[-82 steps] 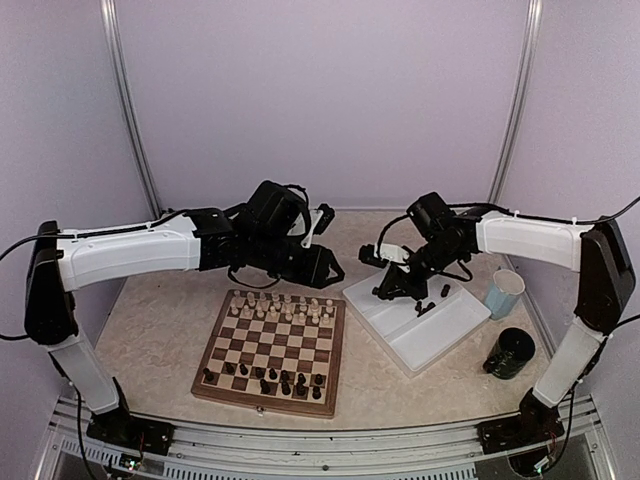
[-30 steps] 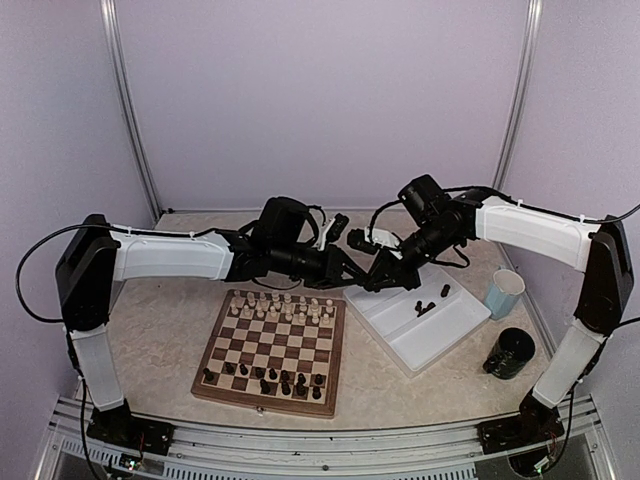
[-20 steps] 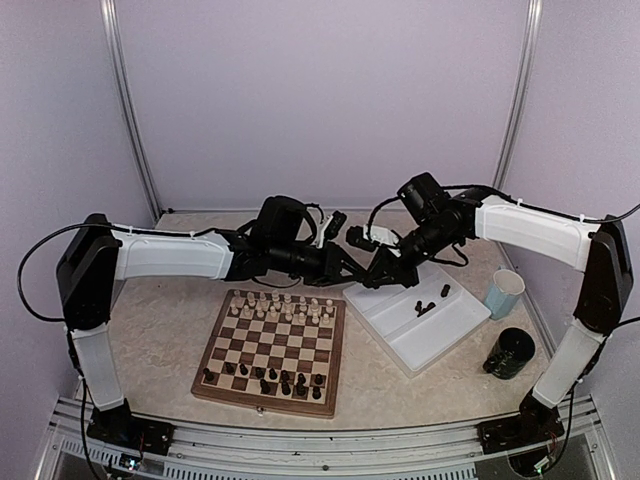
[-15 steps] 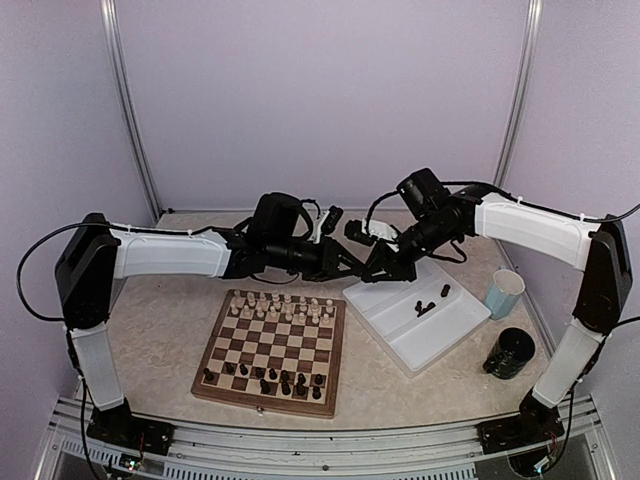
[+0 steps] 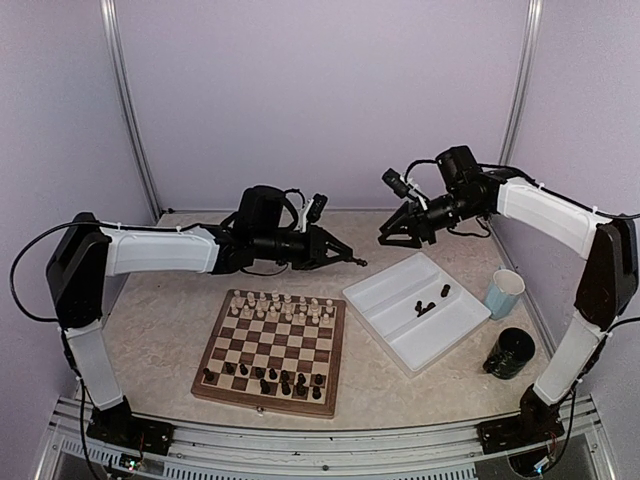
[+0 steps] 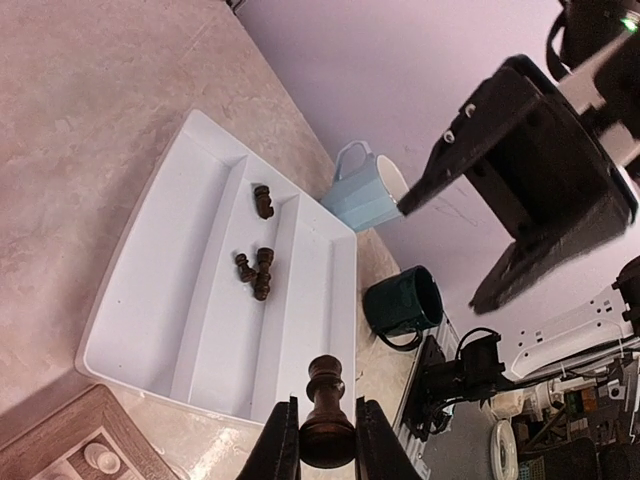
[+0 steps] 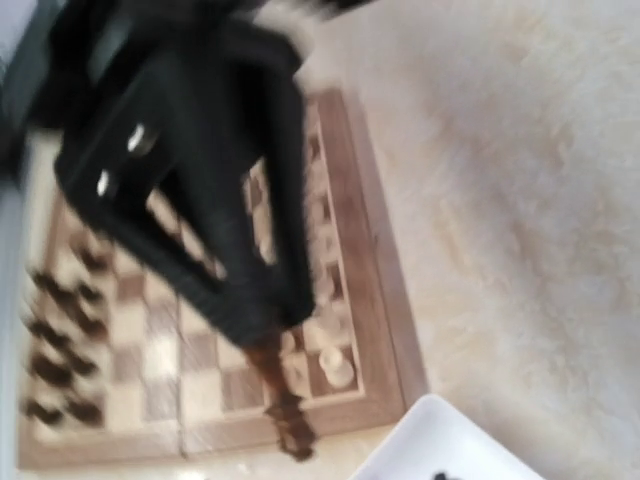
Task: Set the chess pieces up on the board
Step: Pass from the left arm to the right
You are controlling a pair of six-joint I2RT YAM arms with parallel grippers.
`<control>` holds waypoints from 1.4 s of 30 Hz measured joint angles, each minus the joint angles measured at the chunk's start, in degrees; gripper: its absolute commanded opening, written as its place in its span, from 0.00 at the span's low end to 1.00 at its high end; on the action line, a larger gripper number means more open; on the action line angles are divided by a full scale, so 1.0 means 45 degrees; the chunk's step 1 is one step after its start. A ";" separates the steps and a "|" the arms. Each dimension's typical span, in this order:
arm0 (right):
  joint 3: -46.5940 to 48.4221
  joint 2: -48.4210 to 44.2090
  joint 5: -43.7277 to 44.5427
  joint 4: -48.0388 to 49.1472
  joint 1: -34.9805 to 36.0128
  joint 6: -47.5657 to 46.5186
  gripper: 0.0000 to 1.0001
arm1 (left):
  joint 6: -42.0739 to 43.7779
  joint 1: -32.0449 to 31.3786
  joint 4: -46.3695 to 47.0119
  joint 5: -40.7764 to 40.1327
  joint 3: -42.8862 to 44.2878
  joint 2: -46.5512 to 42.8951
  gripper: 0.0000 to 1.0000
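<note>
My left gripper (image 5: 345,260) is shut on a dark brown chess piece (image 6: 327,412), held by its base in the air between the board's far right corner and the tray. The right wrist view, blurred, shows that dark piece (image 7: 285,410) hanging over the board (image 7: 372,250). My right gripper (image 5: 384,237) is raised above the tray's far end, and the left wrist view shows my right gripper (image 6: 440,258) open and empty. On the board (image 5: 204,382), cream pieces (image 5: 275,305) fill the far rows and dark pieces (image 5: 265,378) stand along the near rows.
A white tray (image 5: 385,335) right of the board holds three loose dark pieces (image 5: 430,300). A pale blue cup (image 5: 503,293) and a dark green mug (image 5: 510,352) stand to its right. Purple walls enclose the table.
The two grippers met above the tray's left end. My right gripper has opened, let go of the dark piece and drawn back up and to the right. The left keeps the piece.
</note>
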 measured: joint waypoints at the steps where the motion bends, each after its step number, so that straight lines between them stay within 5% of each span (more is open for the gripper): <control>1: -0.0029 0.0019 -0.0641 0.0233 -0.0321 0.0607 0.50 | -0.0029 0.0000 0.0155 -0.0010 -0.0049 -0.0039 0.09; 9: -0.2045 0.0801 -0.5362 0.3944 -0.1146 0.6130 0.51 | -0.0277 -0.0005 0.1379 -0.0233 -0.0209 -0.0219 0.09; 18: -0.3322 0.1404 -0.7461 0.8383 -0.1132 1.1035 0.48 | -0.0495 -0.0005 0.2040 -0.0340 -0.0262 -0.0257 0.09; 42: -0.3735 0.1928 -0.8014 1.2478 -0.1083 1.4668 0.20 | -0.0874 -0.0214 0.2900 -0.0272 -0.0087 -0.0121 0.09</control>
